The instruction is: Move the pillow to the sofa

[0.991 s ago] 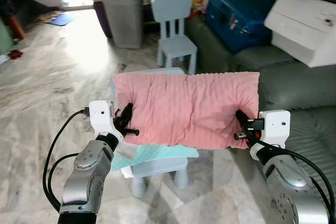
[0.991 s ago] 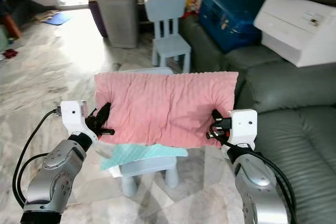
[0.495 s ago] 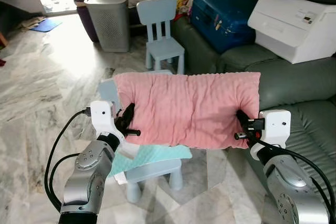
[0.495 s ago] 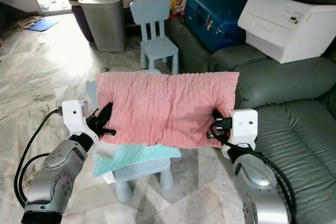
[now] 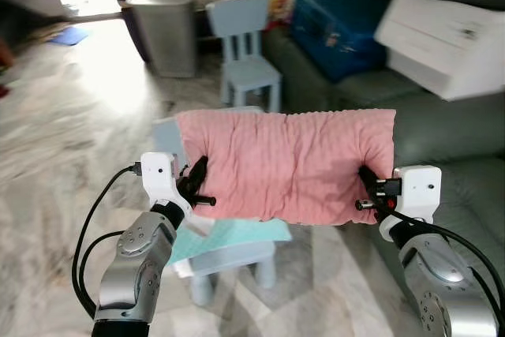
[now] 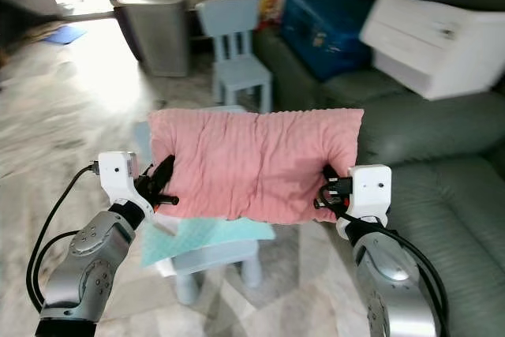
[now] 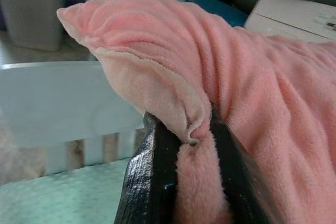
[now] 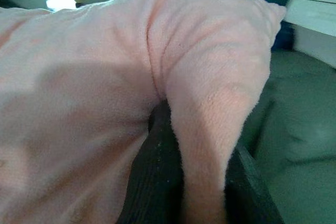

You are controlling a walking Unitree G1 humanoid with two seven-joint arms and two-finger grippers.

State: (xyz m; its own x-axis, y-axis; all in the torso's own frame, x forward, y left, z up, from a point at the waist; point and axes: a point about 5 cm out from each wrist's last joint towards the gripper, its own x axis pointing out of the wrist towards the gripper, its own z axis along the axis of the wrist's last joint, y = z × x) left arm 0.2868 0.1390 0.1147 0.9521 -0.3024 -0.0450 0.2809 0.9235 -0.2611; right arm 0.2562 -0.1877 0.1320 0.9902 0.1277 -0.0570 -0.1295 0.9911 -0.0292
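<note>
Item: pink pillow [image 5: 288,165], plush and ribbed, rectangular. Carried in the air between both arms, clear of any surface, above a small pale blue chair [image 5: 229,254] with a mint cloth [image 5: 229,236] draped on it.

Orientation: long axis runs across the robot's front, from its left to its right, roughly level. The broad face looks back toward the head camera; the upper edge stands up and the lower edge hangs free.

Left gripper [image 5: 197,187]: clamped on the pillow's left short edge. The left wrist view shows a fold of fabric pinched tight between the two black fingers [image 7: 152,182].

Right gripper [image 5: 367,191]: clamped on the right short edge. Here too plush bulges over fingers [image 8: 157,177] closed on the cloth.

Surroundings: dark green leather sofa [image 5: 465,147] to the robot's right; a white box-shaped appliance [image 5: 442,33] and a blue suitcase [image 5: 339,25] occupy its far cushions. A pale blue child's chair [image 5: 248,53] and a grey laundry basket [image 5: 166,29] stand on the marble floor [image 5: 71,147] beyond.

Step in hand, by judgement: transport. The pillow is lifted and held; delivery is not yet made. The head views are blurred, consistent with the robot moving.

Next move, by judgement: turn rightward to face a free green cushion nearest the right arm, bring the pillow over it, lower until it rests, then release both ends together.
</note>
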